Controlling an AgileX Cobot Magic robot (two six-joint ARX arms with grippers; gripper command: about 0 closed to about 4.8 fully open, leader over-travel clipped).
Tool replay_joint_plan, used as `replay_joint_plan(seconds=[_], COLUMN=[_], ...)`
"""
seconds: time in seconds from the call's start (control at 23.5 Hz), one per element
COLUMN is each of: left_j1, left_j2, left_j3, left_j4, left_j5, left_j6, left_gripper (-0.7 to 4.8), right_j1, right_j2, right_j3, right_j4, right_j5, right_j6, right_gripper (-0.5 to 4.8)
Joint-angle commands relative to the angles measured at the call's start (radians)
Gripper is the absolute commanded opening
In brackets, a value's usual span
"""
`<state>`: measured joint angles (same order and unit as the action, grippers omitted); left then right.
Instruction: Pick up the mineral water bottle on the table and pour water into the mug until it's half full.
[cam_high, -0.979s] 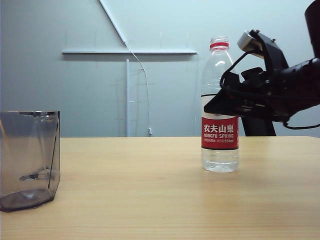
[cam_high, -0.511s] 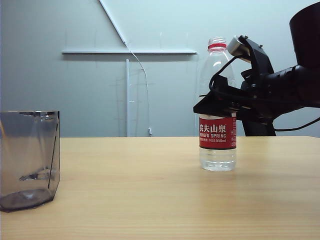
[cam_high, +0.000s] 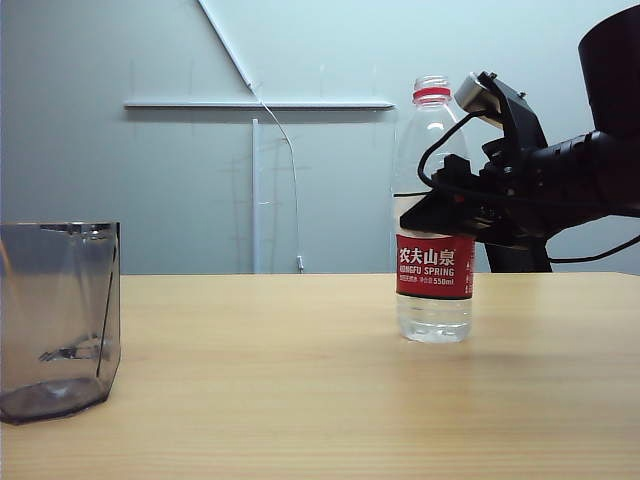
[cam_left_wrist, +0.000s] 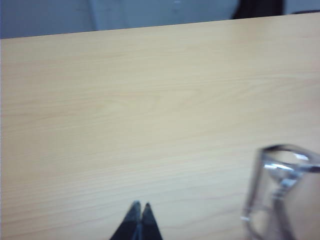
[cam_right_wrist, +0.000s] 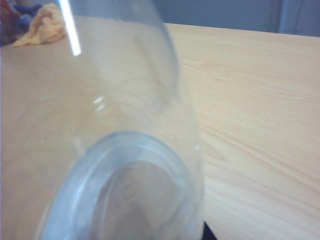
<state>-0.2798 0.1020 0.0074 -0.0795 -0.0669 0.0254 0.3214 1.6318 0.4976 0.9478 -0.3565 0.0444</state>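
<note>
Right gripper at mineral water bottle | red label | upright

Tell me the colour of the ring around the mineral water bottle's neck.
Red, on the mineral water bottle; clearest in the exterior view.

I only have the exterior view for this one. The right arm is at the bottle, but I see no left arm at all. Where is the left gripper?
Observer: The left wrist view shows the left gripper over bare table, its fingers pressed together.
Operator: Is it near the mug?
Observer: The mug shows at the edge of that view, apart from the fingers.
Operator: Anything on the table that I miss?
Observer: Yes. With the right gripper at the mineral water bottle, the right wrist view looks past the bottle to a yellow cloth lying on the table.
</note>
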Motion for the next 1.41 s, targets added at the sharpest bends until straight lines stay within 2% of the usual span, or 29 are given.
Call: replay_joint_plan(seconds=[0.04, 0.17, 0.3, 0.47, 0.6, 0.94, 1.02, 1.11, 1.41], left_j1=[0.078, 0.125, 0.161, 0.196, 0.200, 0.200, 0.200, 0.200, 0.200], left_j2=[-0.016, -0.059, -0.081, -0.083, -0.087, -0.096, -0.096, -0.096, -0.096], left_j3=[0.002, 0.002, 0.002, 0.002, 0.002, 0.002, 0.002, 0.002, 0.002], left_j4=[0.006, 0.006, 0.006, 0.006, 0.006, 0.006, 0.006, 0.006, 0.006], left_j5=[0.000, 0.001, 0.000, 0.000, 0.000, 0.000, 0.000, 0.000, 0.000], left_j6=[-0.003, -0.003, -0.003, -0.003, -0.003, -0.003, -0.003, -0.003, -0.003], left_gripper=[-0.02, -0.02, -0.02, -0.02, -0.02, -0.02, -0.02, -0.02, -0.02], right_j1=[0.016, 0.071, 0.182, 0.337, 0.417, 0.592, 0.654, 0.684, 0.695], right_j2=[-0.056, -0.123, -0.186, -0.194, -0.193, -0.193, -0.187, -0.166, -0.097], right_j3=[0.005, 0.011, 0.103, 0.237, 0.292, 0.341, 0.341, 0.342, 0.375], right_j4=[0.024, -0.046, -0.382, -0.691, -0.785, -0.847, -0.840, -0.820, -0.786], right_j5=[-0.119, -0.117, -0.103, 0.069, 0.181, 0.444, 0.565, 0.644, 0.753], right_j6=[0.007, -0.032, -0.211, -0.409, -0.481, -0.602, -0.676, -0.735, -0.758], right_gripper=[1.65, 1.65, 1.66, 1.66, 1.65, 1.66, 1.66, 1.66, 1.67])
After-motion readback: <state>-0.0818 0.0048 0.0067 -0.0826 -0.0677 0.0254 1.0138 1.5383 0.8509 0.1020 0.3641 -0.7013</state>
